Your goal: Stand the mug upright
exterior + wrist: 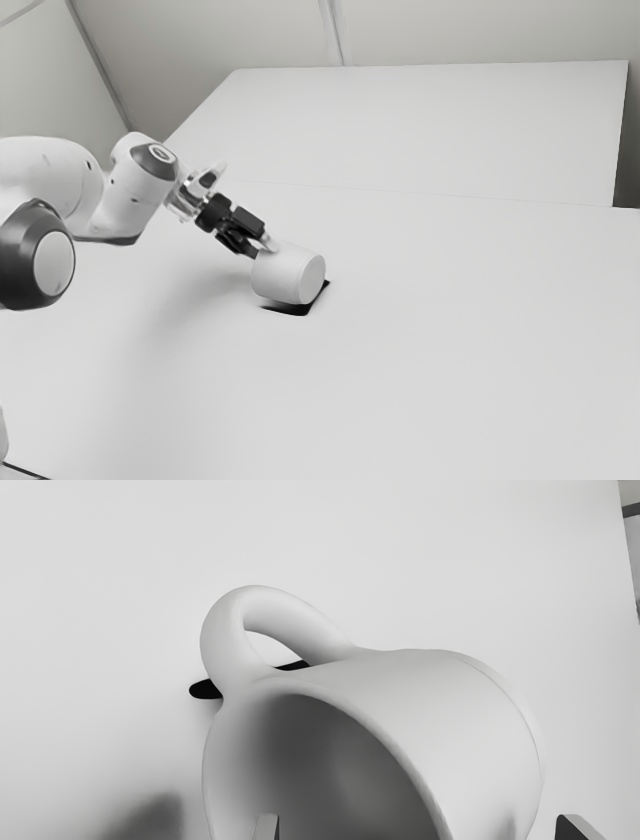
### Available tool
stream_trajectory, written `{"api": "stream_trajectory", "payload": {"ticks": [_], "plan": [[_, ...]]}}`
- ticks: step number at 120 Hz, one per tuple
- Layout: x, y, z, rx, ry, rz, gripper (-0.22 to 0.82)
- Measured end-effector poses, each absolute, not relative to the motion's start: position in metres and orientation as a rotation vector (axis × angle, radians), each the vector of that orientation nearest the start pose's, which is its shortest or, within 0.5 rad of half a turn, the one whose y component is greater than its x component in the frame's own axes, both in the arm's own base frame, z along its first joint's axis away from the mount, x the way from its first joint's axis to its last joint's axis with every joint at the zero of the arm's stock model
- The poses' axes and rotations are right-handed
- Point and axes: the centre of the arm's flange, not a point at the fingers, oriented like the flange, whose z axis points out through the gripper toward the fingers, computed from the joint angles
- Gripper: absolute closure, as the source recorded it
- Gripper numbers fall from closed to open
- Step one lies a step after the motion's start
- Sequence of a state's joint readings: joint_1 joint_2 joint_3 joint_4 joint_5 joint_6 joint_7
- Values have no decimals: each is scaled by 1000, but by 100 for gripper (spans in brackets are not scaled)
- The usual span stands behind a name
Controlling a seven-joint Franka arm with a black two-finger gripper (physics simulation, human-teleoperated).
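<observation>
- Wrist view: my gripper [419, 827] is open, one fingertip overlapping the mug's [425, 695] mouth [340, 775], the other outside its wall.
- Just ahead of the jaws, the mug lies on its side, mouth toward me, long axis running away to its base [313, 279] (the end that should go down).
- Its hollow is shaded; I make out no contents.
- Beneath it, a black patch [300, 309] shows on the table [450, 350].

A white mug [288, 275] lies sideways on the pale table [450, 360], over a black patch [301, 309].
</observation>
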State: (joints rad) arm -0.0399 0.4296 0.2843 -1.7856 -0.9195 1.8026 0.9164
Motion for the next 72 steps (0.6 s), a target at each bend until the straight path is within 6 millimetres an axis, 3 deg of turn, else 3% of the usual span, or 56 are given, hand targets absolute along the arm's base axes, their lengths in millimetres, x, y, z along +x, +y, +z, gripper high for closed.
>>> {"api": "stream_trajectory", "payload": {"ticks": [16, 46, 72], "plan": [[616, 64, 311, 2244, -301, 124, 3], [606, 55, 298, 2167, -308, 64, 46], [608, 53, 310, 2153, -343, 70, 67]]}}
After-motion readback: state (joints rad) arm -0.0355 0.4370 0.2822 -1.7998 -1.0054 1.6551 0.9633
